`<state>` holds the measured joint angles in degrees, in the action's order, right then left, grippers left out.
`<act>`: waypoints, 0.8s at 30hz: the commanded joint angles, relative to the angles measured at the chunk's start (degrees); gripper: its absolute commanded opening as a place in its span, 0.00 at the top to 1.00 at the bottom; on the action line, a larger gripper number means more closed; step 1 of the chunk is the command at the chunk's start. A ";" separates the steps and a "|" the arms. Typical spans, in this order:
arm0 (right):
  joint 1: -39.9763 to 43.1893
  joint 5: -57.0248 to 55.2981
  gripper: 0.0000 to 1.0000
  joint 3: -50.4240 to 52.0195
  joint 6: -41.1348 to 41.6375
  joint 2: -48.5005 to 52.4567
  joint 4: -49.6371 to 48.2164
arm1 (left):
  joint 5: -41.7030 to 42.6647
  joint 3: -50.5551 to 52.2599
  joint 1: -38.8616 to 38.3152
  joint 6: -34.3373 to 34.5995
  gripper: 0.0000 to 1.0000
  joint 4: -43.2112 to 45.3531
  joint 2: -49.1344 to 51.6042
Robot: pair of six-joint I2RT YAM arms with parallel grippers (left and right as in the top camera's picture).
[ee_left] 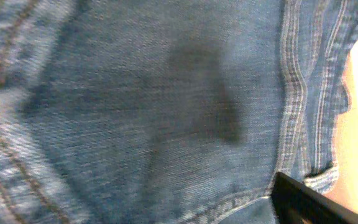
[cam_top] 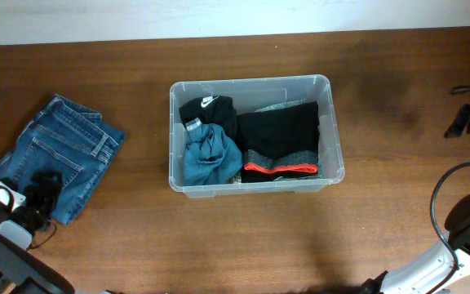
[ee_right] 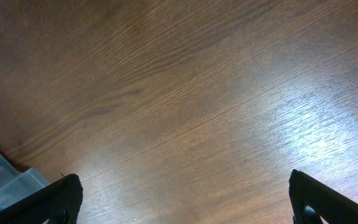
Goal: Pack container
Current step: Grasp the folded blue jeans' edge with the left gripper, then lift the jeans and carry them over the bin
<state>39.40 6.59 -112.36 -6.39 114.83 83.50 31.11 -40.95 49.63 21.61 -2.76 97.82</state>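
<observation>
Clear rect. container [cam_top: 334,139] – upright mid-table, open-topped, w/ folded clothes inside

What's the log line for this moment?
left fingers over jeans | right fingers open over table | container holds clothes | jeans outside

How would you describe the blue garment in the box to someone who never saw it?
Find the clear plastic box centred on the table. In its near left corner lies a crumpled teal-blue garment. Its neighbours are mostly black, one with an orange band.
</observation>
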 commanded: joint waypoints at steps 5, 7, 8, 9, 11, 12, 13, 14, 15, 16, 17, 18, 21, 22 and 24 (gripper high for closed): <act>0.00 0.31 0.02 -0.02 0.04 -0.33 0.00 | 6.40 4.55 -0.24 -0.24 0.86 0.57 8.09; 0.00 0.31 0.02 -0.02 0.04 -0.33 0.00 | 11.72 4.24 -0.24 -0.24 0.96 0.61 7.41; 0.00 0.31 0.02 -0.02 0.04 -0.33 0.00 | 14.99 3.63 -0.24 1.62 0.99 0.87 6.34; 0.00 0.31 0.02 -0.02 0.04 -0.33 0.00 | 16.70 2.84 -0.24 3.48 0.99 0.83 5.20; 0.00 0.31 0.02 -0.02 0.04 -0.33 0.00 | 19.93 1.14 -0.24 6.23 0.99 0.42 2.16; 0.00 0.31 0.02 -0.02 0.04 -0.33 0.00 | 21.33 -0.15 -0.24 7.74 0.99 0.07 -0.26; 0.00 0.31 0.02 -0.02 0.04 -0.33 0.00 | 22.21 -1.25 -0.31 8.50 0.99 -0.09 -2.64; 0.00 0.31 0.02 -0.02 0.04 -0.33 0.00 | 22.29 -2.34 -0.50 8.57 0.99 -0.61 -5.22; 0.00 0.31 0.02 -0.02 0.04 -0.33 0.00 | 22.08 -4.11 -1.05 8.55 0.99 -1.62 -9.35; 0.00 0.31 0.02 -0.02 0.04 -0.33 0.00 | 22.05 -6.12 -1.92 8.55 0.99 -1.90 -13.81; 0.00 0.31 0.02 -0.02 0.04 -0.33 0.00 | 22.05 -8.15 -2.99 8.57 0.99 -1.90 -17.49; 0.00 0.31 0.02 -0.02 0.04 -0.33 0.00 | 21.81 -11.10 -4.70 8.57 0.99 -2.01 -20.83; 0.00 0.31 0.01 -0.02 0.04 -0.33 0.00 | 21.62 -17.40 -9.55 8.55 0.99 -1.97 -24.48; 0.00 0.31 0.02 -0.02 0.04 -0.33 0.00 | 21.38 -19.10 -11.10 8.52 0.99 -1.66 -24.90; 0.00 0.31 0.02 -0.02 0.04 -0.33 0.00 | 21.42 -22.97 -15.78 8.52 0.99 3.52 -24.81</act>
<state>39.40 6.59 -112.36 -6.42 114.83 83.50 48.34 -57.34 39.38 30.11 -5.13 75.35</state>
